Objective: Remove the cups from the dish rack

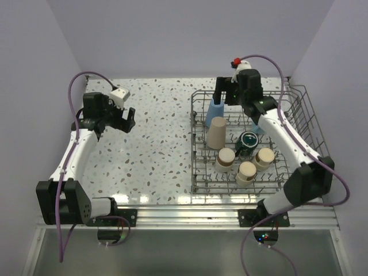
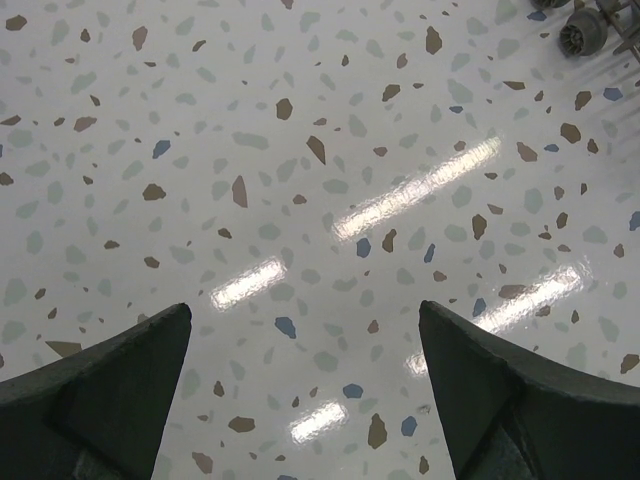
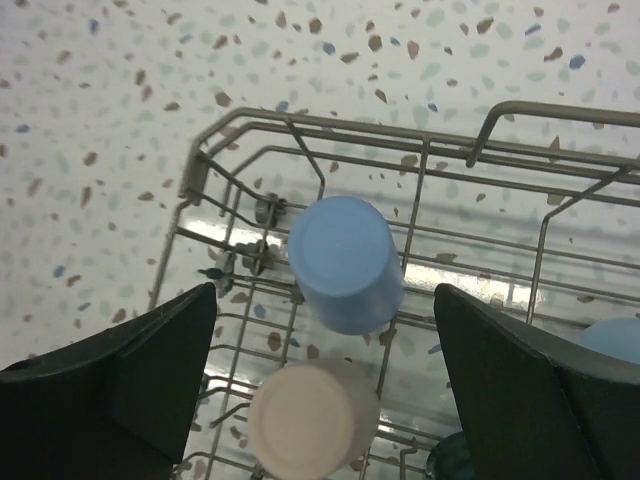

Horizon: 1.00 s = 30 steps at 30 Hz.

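Here left claw (image 2: 303, 308) and right claw (image 3: 322, 296) gape apart; a pale-blue cup (image 3: 612, 340) sits half cut off.

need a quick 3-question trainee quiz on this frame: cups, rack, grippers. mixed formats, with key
1. True or false: the left gripper is open above the table, holding nothing.
2. Fill in: the top view shows ___ short beige-and-brown cups in the dish rack.
3. In the top view, the open right gripper hangs right over which cup?
A) dark teal mug
B) light blue tumbler
C) a short beige-and-brown cup

Key: 1 true; 2 three; 3 B.
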Each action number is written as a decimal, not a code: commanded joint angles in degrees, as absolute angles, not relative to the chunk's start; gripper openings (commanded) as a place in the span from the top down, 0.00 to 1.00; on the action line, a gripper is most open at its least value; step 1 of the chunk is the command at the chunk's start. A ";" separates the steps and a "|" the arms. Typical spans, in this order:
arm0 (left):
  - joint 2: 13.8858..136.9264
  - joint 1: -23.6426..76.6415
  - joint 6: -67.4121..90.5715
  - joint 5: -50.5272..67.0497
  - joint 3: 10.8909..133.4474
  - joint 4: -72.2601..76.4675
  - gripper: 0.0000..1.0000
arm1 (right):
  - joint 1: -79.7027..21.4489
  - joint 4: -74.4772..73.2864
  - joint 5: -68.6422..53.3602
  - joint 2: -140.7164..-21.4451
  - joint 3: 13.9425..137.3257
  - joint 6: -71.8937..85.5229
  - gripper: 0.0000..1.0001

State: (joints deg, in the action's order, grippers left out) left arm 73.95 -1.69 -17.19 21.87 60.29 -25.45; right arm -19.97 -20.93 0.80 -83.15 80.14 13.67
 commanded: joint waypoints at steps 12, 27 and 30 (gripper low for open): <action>74.53 -1.49 -17.76 21.36 58.71 -24.70 0.00 | -22.15 -28.74 6.23 -100.28 91.14 8.35 0.02; 74.62 -1.50 -17.75 21.62 58.45 -24.87 0.00 | -22.59 -28.21 9.23 -106.70 93.69 6.33 0.31; 74.62 -1.49 -17.84 21.71 58.45 -24.87 0.00 | -22.59 -27.60 8.79 -106.44 93.08 5.98 0.45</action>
